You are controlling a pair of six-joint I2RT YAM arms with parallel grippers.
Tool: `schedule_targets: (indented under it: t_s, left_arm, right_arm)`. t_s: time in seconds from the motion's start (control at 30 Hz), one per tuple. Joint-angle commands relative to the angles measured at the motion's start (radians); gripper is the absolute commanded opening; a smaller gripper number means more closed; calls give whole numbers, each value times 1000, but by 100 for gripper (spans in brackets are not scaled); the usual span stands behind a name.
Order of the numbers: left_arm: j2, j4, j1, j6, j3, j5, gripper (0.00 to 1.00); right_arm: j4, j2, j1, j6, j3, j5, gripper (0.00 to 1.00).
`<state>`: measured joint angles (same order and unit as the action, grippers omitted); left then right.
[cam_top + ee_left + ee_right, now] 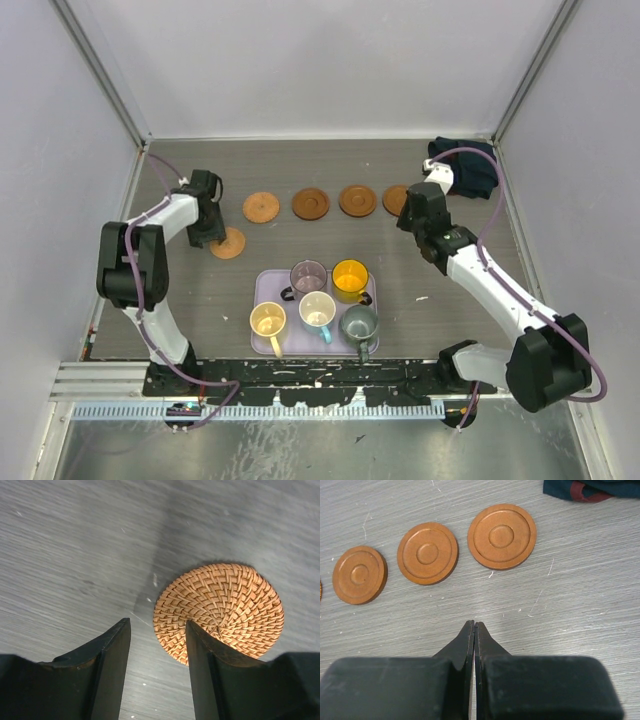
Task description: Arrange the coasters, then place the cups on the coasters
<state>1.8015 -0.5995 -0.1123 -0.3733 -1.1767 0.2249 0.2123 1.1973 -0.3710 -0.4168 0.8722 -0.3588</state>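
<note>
- Woven orange rattan made up one coaster (220,607), which lay flat on the grey table (330,165) just beyond the far left corner of the lavender tray (267,285), apart from it.
- The left gripper (157,630) hung at that coaster's edge with its jaws spread partway. One finger (205,670) overlapped the rim and the other stood over bare table. Nothing was pinched, and whether the finger touched the weave could not be told.
- Four more coasters lay in a row farther beyond the tray: a lighter orange one (261,207) to the left, then three brown ringed discs (359,574), (427,553), (502,536).
- The right gripper (474,626) hovered beyond the tray's far right corner, short of the discs, its jaws pressed together and empty.
- All five cups stood upright on the tray. The purple cup (308,275) and orange cup (350,277) were along its far side, and the cream-yellow cup (268,320), white cup (317,310) and grey-green cup (358,323) along its near side.
- A dark cloth (472,172) lay bunched well beyond the tray, off to its right.
</note>
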Motion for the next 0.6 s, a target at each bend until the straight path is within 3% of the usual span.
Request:
schedule_targets:
  t_s: [0.0, 0.27, 0.57]
  left_arm:
    - [82, -37, 66, 25, -112, 32, 50]
    - [265, -78, 139, 31, -362, -18, 49]
    - [408, -108, 151, 28, -568, -87, 49]
  right_arm:
    - [-10, 26, -3, 16, 55, -38, 4]
    - [-4, 53, -1, 33, 75, -103, 4]
    - [-5, 96, 0, 32, 90, -133, 4]
